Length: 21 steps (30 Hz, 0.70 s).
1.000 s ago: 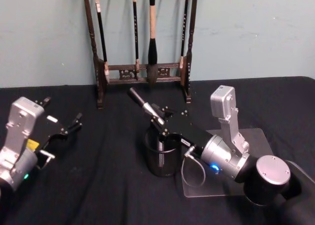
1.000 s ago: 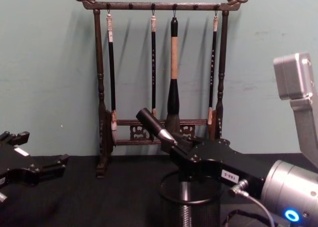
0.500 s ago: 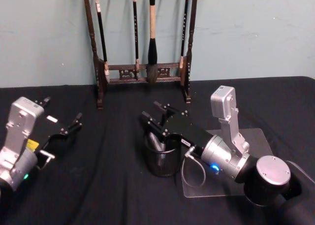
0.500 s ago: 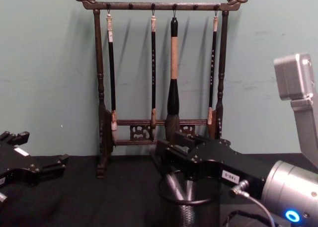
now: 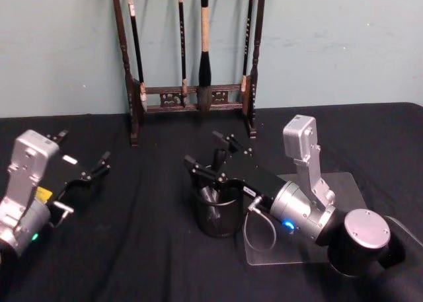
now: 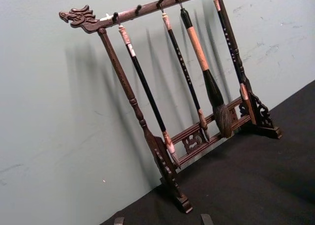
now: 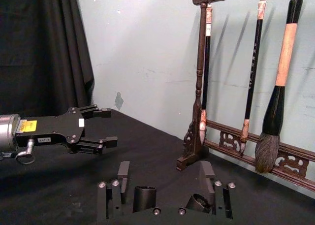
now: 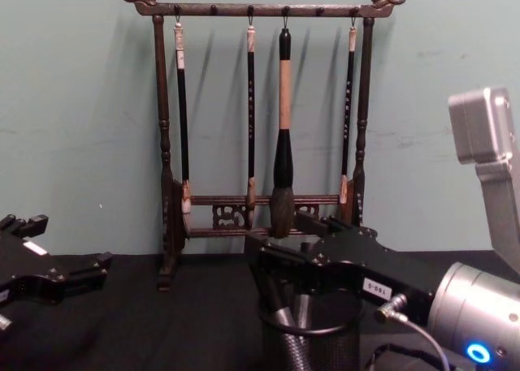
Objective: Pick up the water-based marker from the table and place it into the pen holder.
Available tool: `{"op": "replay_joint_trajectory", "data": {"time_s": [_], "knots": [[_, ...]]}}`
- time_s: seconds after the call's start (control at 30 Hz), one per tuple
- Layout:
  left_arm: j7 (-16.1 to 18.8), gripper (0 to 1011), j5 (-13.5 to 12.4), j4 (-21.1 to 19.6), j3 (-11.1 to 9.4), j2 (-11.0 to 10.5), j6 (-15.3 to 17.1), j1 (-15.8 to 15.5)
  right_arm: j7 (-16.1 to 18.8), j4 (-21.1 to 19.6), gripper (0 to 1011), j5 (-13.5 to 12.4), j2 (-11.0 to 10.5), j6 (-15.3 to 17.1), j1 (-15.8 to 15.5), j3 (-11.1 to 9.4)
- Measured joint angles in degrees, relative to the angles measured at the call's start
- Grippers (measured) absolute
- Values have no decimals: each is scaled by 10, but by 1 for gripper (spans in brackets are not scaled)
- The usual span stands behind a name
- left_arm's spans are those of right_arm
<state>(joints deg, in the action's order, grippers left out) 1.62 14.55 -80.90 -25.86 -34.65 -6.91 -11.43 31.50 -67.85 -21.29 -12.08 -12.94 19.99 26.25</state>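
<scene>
The right end effector [image 5: 210, 158] hovers just above the pen holder [image 5: 217, 213], fingers spread and released. The water-based marker [image 5: 209, 195] stands tilted inside the holder. The left end effector [image 5: 84, 158], also released, hovers apart above the black surface [image 5: 139, 249].

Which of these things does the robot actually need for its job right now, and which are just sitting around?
In use:
- marker, lying inside the cup
- pen holder
- right gripper, open above the pen holder

Just there:
- brush rack with hanging brushes
- left gripper, open, off to the left
- clear plate
</scene>
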Motion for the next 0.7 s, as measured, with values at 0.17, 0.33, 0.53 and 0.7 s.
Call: {"op": "replay_joint_trajectory", "data": {"time_s": [0.17,0.33,0.53,0.7], "knots": [[0,1009,0,0,0,0,0,0,0,0,1002,0,0,0,0,0],[0,1009,0,0,0,0,0,0,0,0,1002,0,0,0,0,0],[0,1009,0,0,0,0,0,0,0,-1,1002,0,0,0,0,0],[0,1009,0,0,0,0,0,0,-1,-7,1003,0,-2,0,-3,-1]]}}
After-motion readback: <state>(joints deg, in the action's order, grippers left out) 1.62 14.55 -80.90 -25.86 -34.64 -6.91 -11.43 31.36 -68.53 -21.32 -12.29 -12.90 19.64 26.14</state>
